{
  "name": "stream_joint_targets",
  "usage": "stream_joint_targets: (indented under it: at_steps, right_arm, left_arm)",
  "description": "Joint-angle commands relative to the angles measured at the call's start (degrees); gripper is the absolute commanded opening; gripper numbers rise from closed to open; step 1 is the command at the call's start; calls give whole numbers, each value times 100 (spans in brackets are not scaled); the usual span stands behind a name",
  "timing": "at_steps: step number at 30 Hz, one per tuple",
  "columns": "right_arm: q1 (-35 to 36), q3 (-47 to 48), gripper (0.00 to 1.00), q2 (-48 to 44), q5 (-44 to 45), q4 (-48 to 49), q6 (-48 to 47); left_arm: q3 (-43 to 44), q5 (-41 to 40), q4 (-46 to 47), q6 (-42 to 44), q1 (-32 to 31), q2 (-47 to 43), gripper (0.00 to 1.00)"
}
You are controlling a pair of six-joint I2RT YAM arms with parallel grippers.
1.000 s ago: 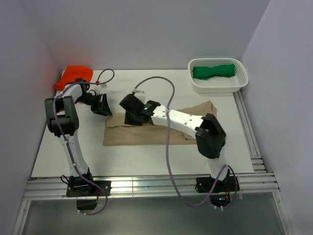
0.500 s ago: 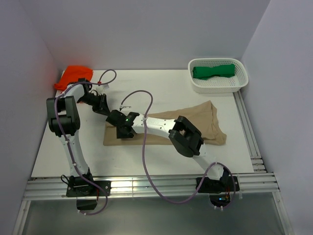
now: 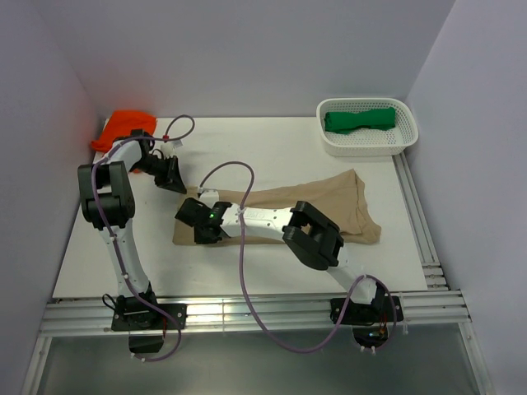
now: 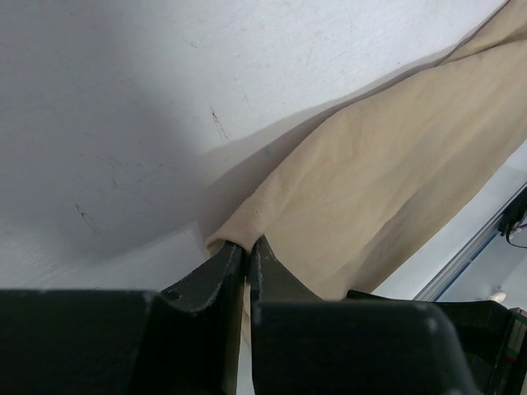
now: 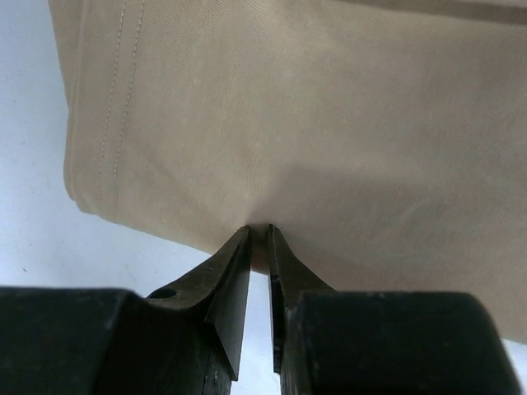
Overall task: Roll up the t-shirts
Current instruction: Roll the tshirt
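A tan t-shirt [image 3: 333,200] lies folded lengthwise across the middle of the table. My left gripper [image 3: 175,183] is at its far left corner, and the left wrist view shows that gripper [image 4: 248,244] shut on the corner of the tan t-shirt [image 4: 387,164]. My right gripper [image 3: 200,232] reaches across to the shirt's near left edge. In the right wrist view this gripper [image 5: 258,230] pinches the hem of the tan t-shirt [image 5: 313,107]. An orange t-shirt [image 3: 123,127] sits bunched at the far left. A green t-shirt [image 3: 359,120] lies in the basket.
A white perforated basket [image 3: 367,149] stands at the far right corner. Grey walls close in the table on the left, back and right. A metal rail [image 3: 247,314] runs along the near edge by the arm bases.
My right gripper slid left and nearer along the tan t-shirt to its near left edge and closed on it. The left gripper closed on the far left corner.
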Motion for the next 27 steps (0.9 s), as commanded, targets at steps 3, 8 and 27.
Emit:
stream_joint_targets:
  at_steps: [3,8,27]
  right_arm:
    - [130,-159,20,-89,-192,-117,107]
    - [139,-106,27,-229,-69,-144,98]
    - [201,1493,30,324,108,-417,-86]
  left_arm:
    - [62,-283,146,-84,-51,-273,18]
    - [-78,-187,138,65,-42,-510,50]
    - [123,305,-512,566,178,-309,66]
